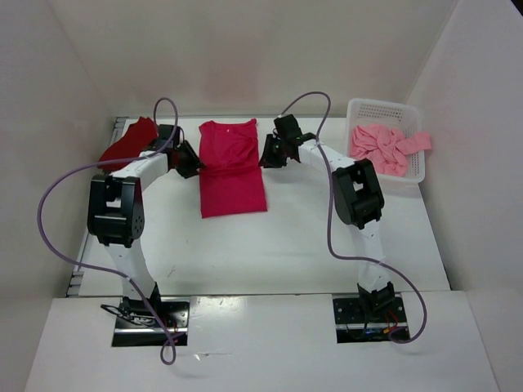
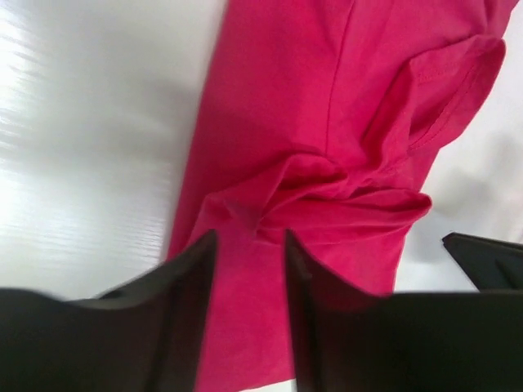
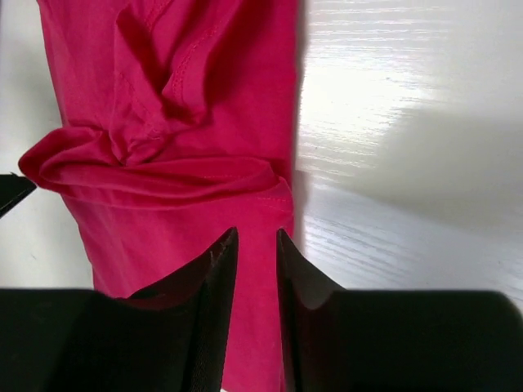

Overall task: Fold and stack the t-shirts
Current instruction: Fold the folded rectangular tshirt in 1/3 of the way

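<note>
The crimson-pink t-shirt (image 1: 231, 175) lies on the worktop (image 1: 286, 245) with its sleeves folded in, between the two end effectors. The left end effector (image 2: 251, 237) and the right end effector (image 3: 257, 233) each hover over one side edge of it, fingers parted, gripping nothing. The dark red t-shirt (image 1: 131, 140) lies just outside the left one, and the salmon t-shirt (image 1: 380, 147) fills the white basket (image 1: 413, 114) beyond the right one

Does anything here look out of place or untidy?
The dark red t-shirt lies folded but askew at the table's far left corner. The salmon t-shirt is crumpled in the basket, one part hanging over its right rim.
</note>
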